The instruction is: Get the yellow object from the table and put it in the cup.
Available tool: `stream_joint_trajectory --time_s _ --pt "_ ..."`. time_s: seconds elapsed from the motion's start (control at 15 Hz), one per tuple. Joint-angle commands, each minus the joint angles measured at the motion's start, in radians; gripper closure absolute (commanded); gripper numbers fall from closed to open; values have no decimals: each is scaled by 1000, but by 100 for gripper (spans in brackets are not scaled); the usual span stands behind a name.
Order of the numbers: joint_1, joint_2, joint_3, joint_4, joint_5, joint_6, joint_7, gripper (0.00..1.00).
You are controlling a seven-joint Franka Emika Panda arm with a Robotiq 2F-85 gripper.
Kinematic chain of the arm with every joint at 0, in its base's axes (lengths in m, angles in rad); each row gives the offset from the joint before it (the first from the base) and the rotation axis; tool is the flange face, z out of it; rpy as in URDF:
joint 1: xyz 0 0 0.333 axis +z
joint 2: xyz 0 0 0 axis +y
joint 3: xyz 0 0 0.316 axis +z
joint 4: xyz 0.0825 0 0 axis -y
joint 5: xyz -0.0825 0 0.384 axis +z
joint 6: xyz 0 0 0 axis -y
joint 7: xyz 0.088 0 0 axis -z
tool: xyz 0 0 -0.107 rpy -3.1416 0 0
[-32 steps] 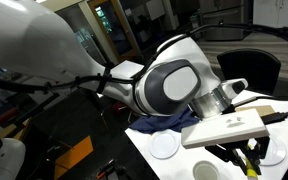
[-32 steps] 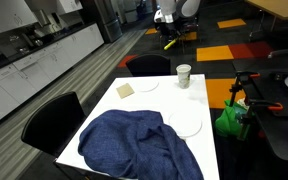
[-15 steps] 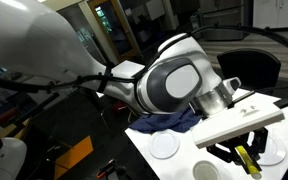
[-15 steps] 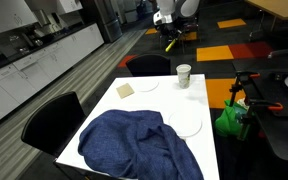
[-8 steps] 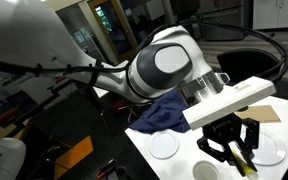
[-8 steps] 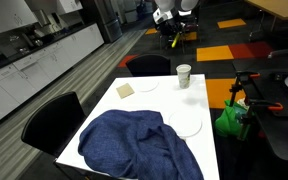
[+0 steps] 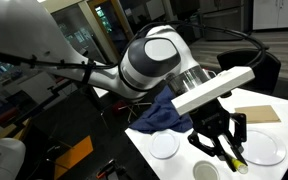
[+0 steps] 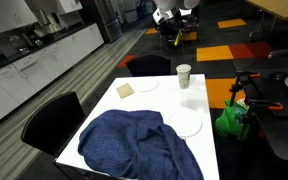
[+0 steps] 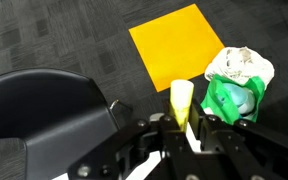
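My gripper (image 7: 227,140) is shut on the yellow object (image 7: 236,157), a thin stick that pokes down out of the jaws. In the wrist view the yellow object (image 9: 181,100) sits clamped between the two fingers of the gripper (image 9: 184,122). In an exterior view the gripper (image 8: 174,22) hangs high in the air beyond the far end of the table (image 8: 209,140). The white cup (image 8: 184,75) stands near that far end. In the near exterior view the cup (image 7: 206,171) lies just below and left of the gripper.
A blue cloth (image 8: 134,145) covers the near half of the table. A white plate (image 8: 187,124), a small saucer (image 8: 146,85) and a tan board (image 8: 125,89) lie on it. Black chairs (image 8: 149,65) stand round it. A green bag (image 9: 234,88) lies on the floor.
The arm has risen a little and the wrist has turned. The gripper with the yellow object has moved left and higher in the near exterior view, still shut on the stick.
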Motion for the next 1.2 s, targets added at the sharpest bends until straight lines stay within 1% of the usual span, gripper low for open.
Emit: stream_joint_trajectory --time_s 0.0,0.07,0.4,0.6,1.13 --pt "16 0 29 -23 -17 -38 11 95" --pt "19 6 36 -26 -14 -40 7 95" --pt "48 30 64 -31 -21 -161 7 95" --pt "58 44 80 -29 -17 -207 6 95" --pt "67 141 103 -14 -11 -263 20 95"
